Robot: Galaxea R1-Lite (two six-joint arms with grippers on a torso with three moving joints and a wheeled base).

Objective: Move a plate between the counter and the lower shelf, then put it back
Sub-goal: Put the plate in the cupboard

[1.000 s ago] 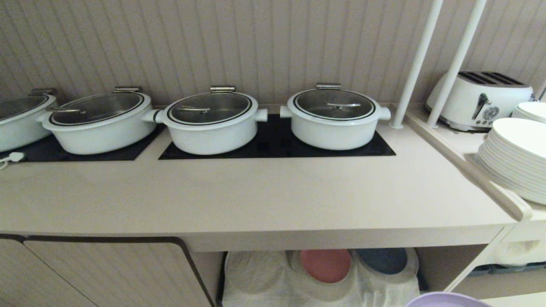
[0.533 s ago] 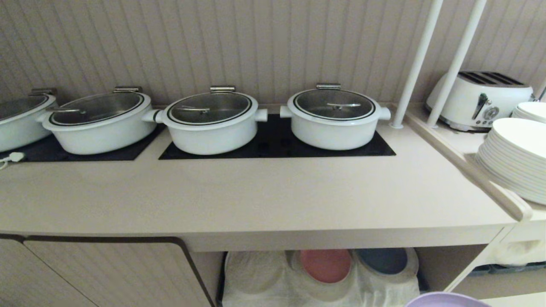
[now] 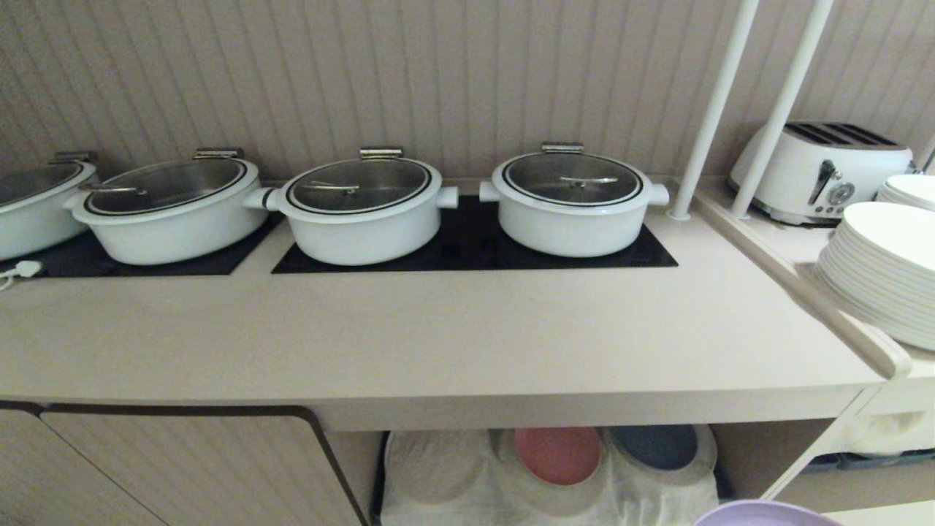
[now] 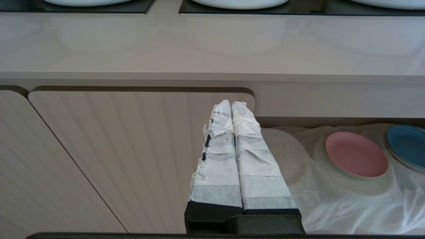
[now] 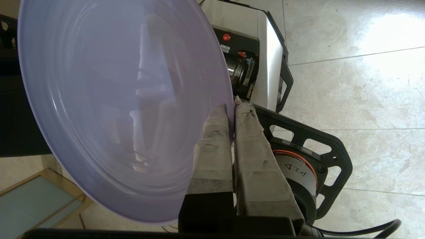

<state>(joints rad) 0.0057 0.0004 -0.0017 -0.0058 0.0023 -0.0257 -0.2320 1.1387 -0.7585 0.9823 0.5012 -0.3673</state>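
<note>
Head view: the beige bench (image 3: 453, 329) runs across the middle of the frame, its front strip bare of dishes, with four lidded white pots (image 3: 361, 212) on black cooktop panels (image 3: 467, 248) along the wall behind. At upper right stand a white toaster (image 3: 822, 172) and a stack of white plates (image 3: 880, 270). Under the bench edge, at lower centre, the lower shelf (image 3: 760, 456) opens, lined with wrinkled white cloth (image 3: 438, 475); a pink plate (image 3: 559, 454) and a blue plate (image 3: 655, 446) lie on its humps. Only a sliver of the lilac plate (image 3: 763, 513) shows, at the bottom edge right of centre, in front of and below the shelf opening. Neither arm appears here.

Left wrist view: the left pincer (image 4: 231, 106) sits clenched on nothing, its taped fingers pressed together at lower centre, hanging before the cabinet door (image 4: 116, 156) beside the shelf opening.

Right wrist view: the right pincer (image 5: 232, 111) is clenched on the plate's rim near frame centre, one taped finger on each face of the edge. The plate fills the upper left of the frame, held off every surface, with tiled floor (image 5: 358, 83) and the robot's base (image 5: 252, 56) beyond it.

The plate looks like thin, stiff, glossy plastic: probably light and not brittle, but slick, so a one-point rim pinch could let it swivel or slip. The raised rim is the sensible hold, fingers well onto the edge, with the plate kept level when it is set down
</note>
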